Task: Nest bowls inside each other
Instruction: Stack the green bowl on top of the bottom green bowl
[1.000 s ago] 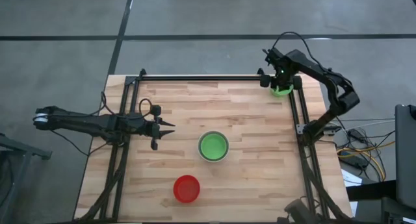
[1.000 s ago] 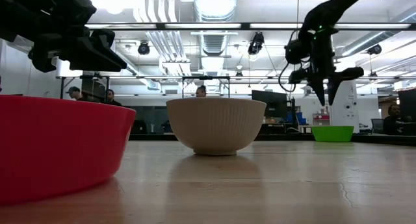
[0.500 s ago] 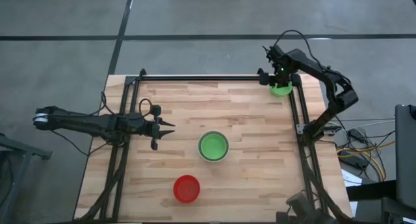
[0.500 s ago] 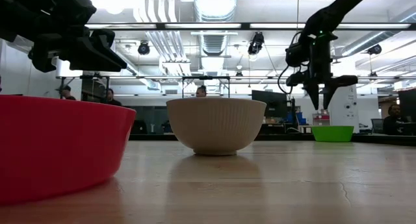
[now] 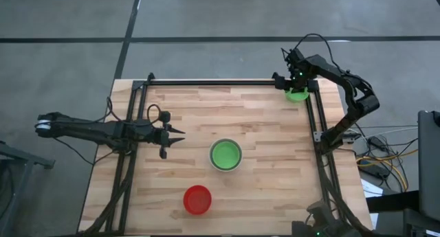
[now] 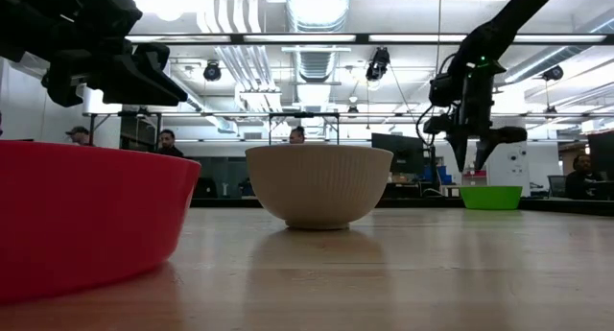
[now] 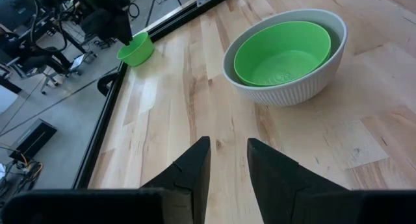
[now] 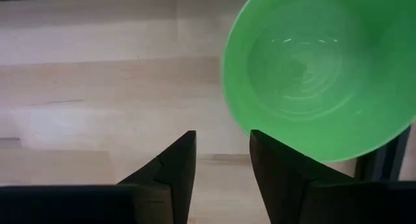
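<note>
A green bowl (image 5: 297,95) stands on its base at the table's far right corner. My right gripper (image 5: 295,76) hangs open just above it, pointing down, clear of the rim. In the right wrist view, the green bowl (image 8: 318,74) lies beside and partly past one finger. An off-white bowl (image 5: 225,155) with a second green bowl (image 7: 283,52) nested inside stands mid-table. A red bowl (image 5: 197,199) stands near the front edge. My left gripper (image 5: 175,134) waits open at the left, above the table, aimed at the off-white bowl.
A black frame rail (image 5: 311,113) runs along the table's right side, right beside the corner green bowl, and another rail (image 5: 206,82) runs along the far edge. Bare wood lies between the bowls. People sit in the room beyond the table (image 6: 165,139).
My right gripper has sunk toward the corner green bowl, shifting slightly toward the table's far edge and turning a little. Its fingers have spread wider. The bowls and my left arm have kept still.
</note>
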Tool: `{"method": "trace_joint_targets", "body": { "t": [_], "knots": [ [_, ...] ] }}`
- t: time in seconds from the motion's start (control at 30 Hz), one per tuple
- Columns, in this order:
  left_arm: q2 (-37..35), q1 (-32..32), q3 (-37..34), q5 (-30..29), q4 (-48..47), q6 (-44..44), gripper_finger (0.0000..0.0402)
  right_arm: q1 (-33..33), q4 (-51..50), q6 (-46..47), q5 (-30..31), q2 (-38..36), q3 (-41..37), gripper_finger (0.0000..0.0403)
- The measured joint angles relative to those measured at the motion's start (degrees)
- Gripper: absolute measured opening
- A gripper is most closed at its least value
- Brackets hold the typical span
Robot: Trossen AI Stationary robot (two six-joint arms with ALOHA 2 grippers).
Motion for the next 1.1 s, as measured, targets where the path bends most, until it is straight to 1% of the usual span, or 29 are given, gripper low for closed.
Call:
{"method": "trace_joint_targets", "body": {
  "t": [0.4, 0.83, 1.1],
  "knots": [
    [0.0, 0.0, 0.0, 0.0, 0.0, 0.0, 0.0108, 0.0, 2.5, -1.6, 0.0, 0.0, -4.1, 0.0115],
    [0.0, 0.0, 0.0, 0.0, 0.0, 0.0, 0.0108, 0.0, 5.0, -2.1, 0.0, 0.0, -7.3, 0.0106],
    [0.0, 0.0, 0.0, 0.0, 0.0, 0.0, 0.0108, 0.0, 5.7, -2.2, 0.1, 0.0, -7.5, 0.0095]
  ]
}}
